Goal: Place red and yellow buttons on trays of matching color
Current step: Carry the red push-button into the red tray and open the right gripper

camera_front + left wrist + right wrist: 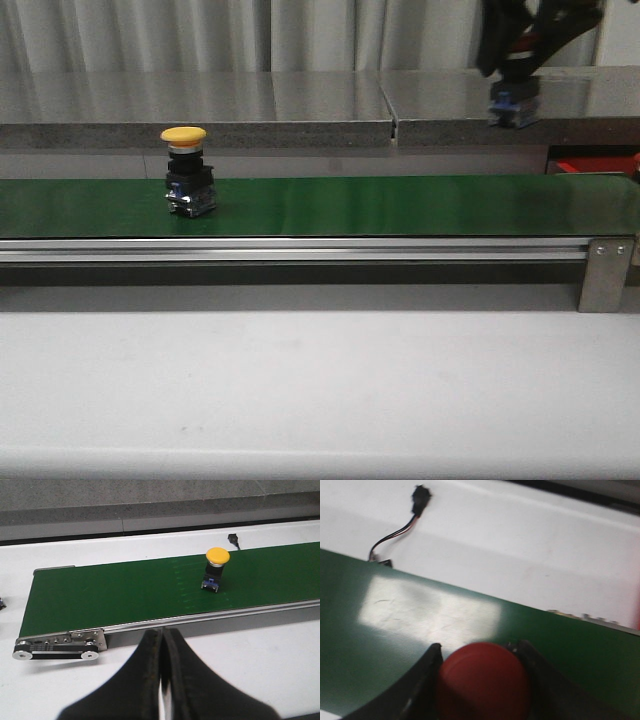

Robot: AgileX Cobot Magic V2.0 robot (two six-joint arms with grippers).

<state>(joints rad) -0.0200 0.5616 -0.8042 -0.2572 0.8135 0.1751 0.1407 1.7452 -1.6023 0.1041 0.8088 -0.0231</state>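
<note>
A yellow button (184, 135) on a black and blue base stands upright on the green belt (400, 205), toward its left; it also shows in the left wrist view as the yellow button (218, 555). My left gripper (162, 632) is shut with nothing in it, over the white table just short of the belt's rail. My right gripper (512, 80) hangs high at the far right, shut on the red button (482, 680); its blue base (515, 105) shows below the fingers in the front view. A corner of the red tray (595, 165) peeks out at the right. The yellow tray is out of view.
The belt's metal rail (300, 250) runs along its near side, with an end bracket (605, 272) at the right. A black cable plug (420, 495) lies on the white surface beyond the belt. A grey ledge (200, 110) runs behind.
</note>
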